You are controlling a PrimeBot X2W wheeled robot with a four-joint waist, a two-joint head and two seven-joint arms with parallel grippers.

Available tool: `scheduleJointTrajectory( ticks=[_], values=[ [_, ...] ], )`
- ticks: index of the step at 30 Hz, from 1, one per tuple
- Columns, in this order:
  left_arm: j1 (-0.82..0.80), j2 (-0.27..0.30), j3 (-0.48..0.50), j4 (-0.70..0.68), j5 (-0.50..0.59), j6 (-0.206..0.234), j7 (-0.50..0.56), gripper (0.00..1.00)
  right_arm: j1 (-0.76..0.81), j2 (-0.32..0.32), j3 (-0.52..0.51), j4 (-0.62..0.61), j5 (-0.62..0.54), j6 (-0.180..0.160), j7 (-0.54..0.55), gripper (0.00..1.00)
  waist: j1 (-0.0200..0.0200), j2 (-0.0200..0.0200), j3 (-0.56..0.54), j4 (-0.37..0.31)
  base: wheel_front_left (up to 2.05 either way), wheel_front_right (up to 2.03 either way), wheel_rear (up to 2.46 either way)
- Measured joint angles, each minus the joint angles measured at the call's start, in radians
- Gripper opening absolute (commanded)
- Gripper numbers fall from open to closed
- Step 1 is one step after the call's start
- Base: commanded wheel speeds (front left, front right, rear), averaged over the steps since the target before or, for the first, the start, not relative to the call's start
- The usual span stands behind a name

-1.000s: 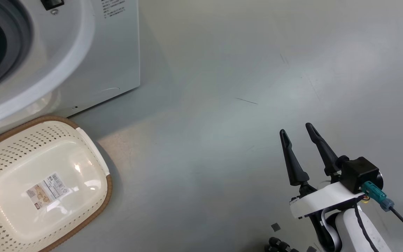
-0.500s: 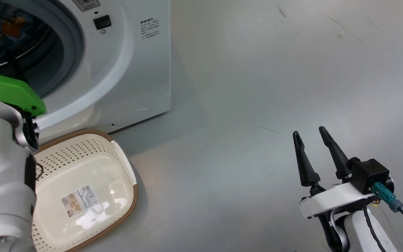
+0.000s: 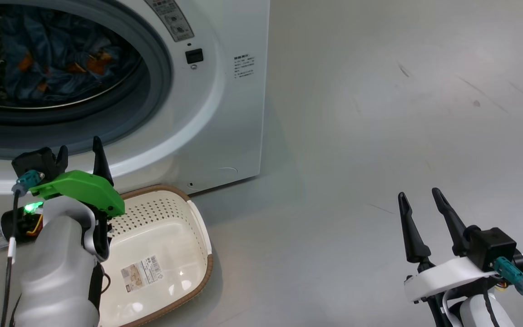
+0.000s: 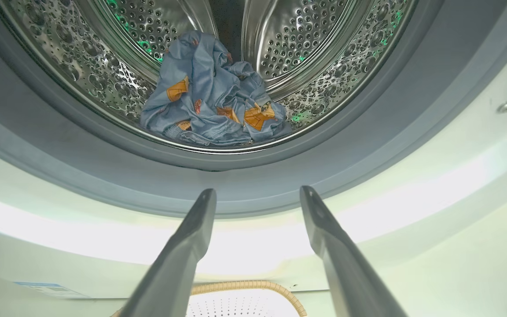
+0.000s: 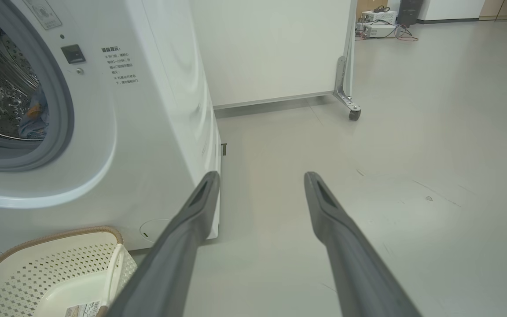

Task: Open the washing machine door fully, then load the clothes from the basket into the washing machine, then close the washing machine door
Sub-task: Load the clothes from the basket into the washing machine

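Nearest, on the right, the right claw [image 3: 419, 194] hangs over bare floor with its fingers spread and nothing between them, well apart from everything in the job. On the left, the left claw [image 3: 80, 149] is also spread and empty. It points up at the machine's opening from just above the basket [image 3: 152, 213], which sits on the floor against the washing machine [image 3: 234, 113] and holds no laundry.

Beyond the left claw's tips comes the grey rubber seal [image 4: 236, 185], then the clothes [image 4: 214, 101], bunched low in the drum and lying close behind its front lip.

Closing the door looks like the step left. A fold resting that near the lip could get pinched against the seal. The left claw, so near the machine's front, could also knock the basket as it swings away.
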Motion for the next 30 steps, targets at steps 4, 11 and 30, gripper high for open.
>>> scheduleJointTrajectory(
  ticks=[4, 11, 30],
  values=[
    [0.078, 0.000, 0.000, -0.094, 0.007, -0.007, 0.000, 1.00, 0.029, -0.003, -0.005, 0.007, -0.003, 0.000, 0.000, 1.00, 0.0000, 0.0000, -0.032, 0.036, 0.00, 0.00, 0.00],
    [0.247, -0.001, -0.025, -0.235, 0.053, -0.009, 0.000, 1.00, 0.055, -0.006, -0.016, 0.007, -0.003, 0.000, 0.000, 1.00, 0.0000, 0.0000, -0.083, 0.101, 0.00, 0.00, 0.00],
    [0.607, -0.004, -0.051, -0.512, 0.076, -0.009, 0.000, 1.00, 0.132, -0.020, 0.023, 0.019, -0.010, 0.000, 0.000, 1.00, 0.0000, 0.0000, -0.233, 0.197, 0.00, 0.00, 0.00]
  ],
)
